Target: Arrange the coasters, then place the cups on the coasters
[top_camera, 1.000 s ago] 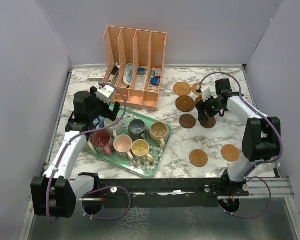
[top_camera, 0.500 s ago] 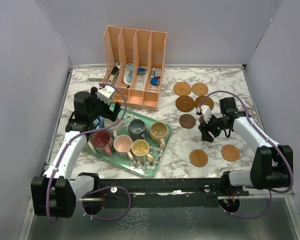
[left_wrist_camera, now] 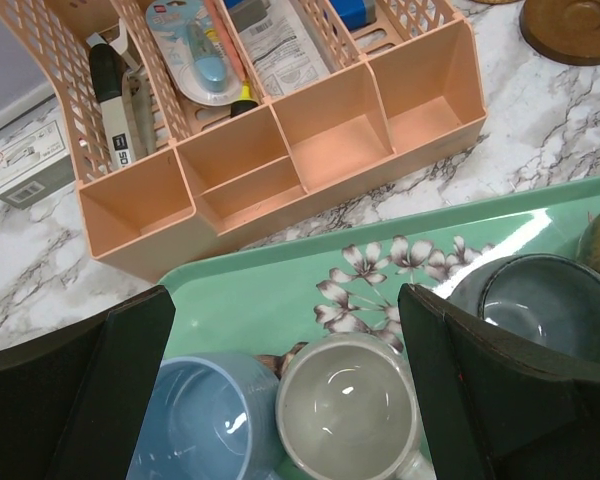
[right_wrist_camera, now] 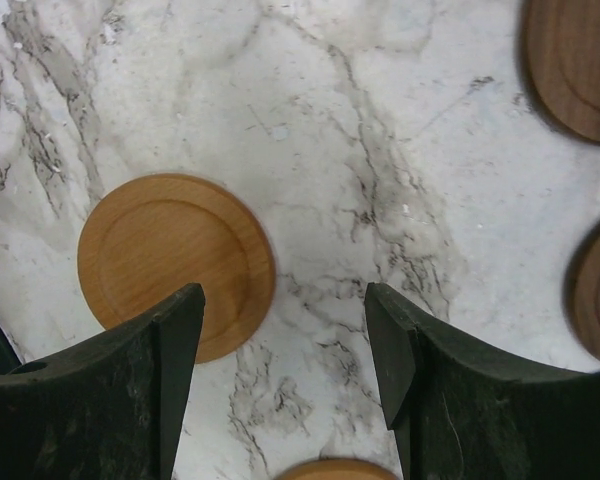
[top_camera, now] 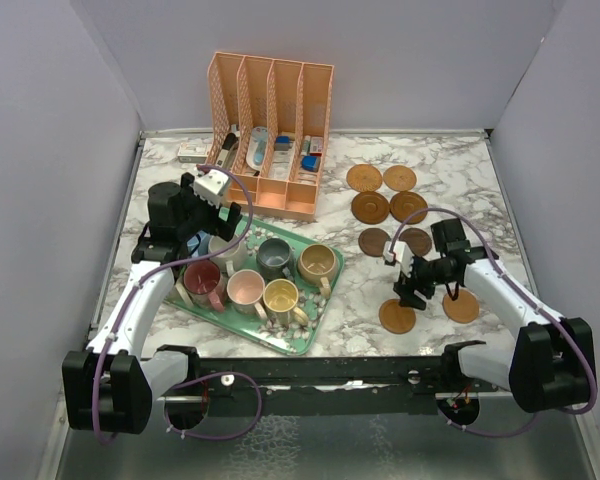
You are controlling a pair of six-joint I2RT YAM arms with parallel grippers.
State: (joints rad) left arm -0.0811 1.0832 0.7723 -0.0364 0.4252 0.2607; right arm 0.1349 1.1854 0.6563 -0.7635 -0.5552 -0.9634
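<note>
left gripper [left_wrist_camera: 280,300]: jaws spread about as wide as they go, nothing gripped. It's hung over the far-left corner of the tray, with two cups right underneath.

right gripper [right_wrist_camera: 280,320]: fingers parted with marble and parts of two coasters seen between them, nothing held. It's parked just beside the light coaster [right_wrist_camera: 175,260], whose edge is partly hidden by one finger. Touching the table or not, can't be told.

coasters [top_camera: 370,207]: all eight are laid on the right half of the table [top_camera: 350,290]. Six are lined up in three rows of two at the far right. The light coaster and a second light one [top_camera: 461,306] are set apart, nearer.

cups: seven can be made out, all packed on the tray and none on a coaster. The blue cup [left_wrist_camera: 205,420] and cream cup [left_wrist_camera: 345,405] are at the far left, then the grey-blue cup [top_camera: 274,258] and tan cup [top_camera: 317,263]. The maroon cup [top_camera: 202,280], pink cup [top_camera: 246,290] and yellow cup [top_camera: 280,297] are in the near row.

tray [top_camera: 310,335]: green, floral, sat on the left half of the table.

organizer [top_camera: 270,130]: peach, four slots, stood just past the tray, bits of stationery inside.
</note>
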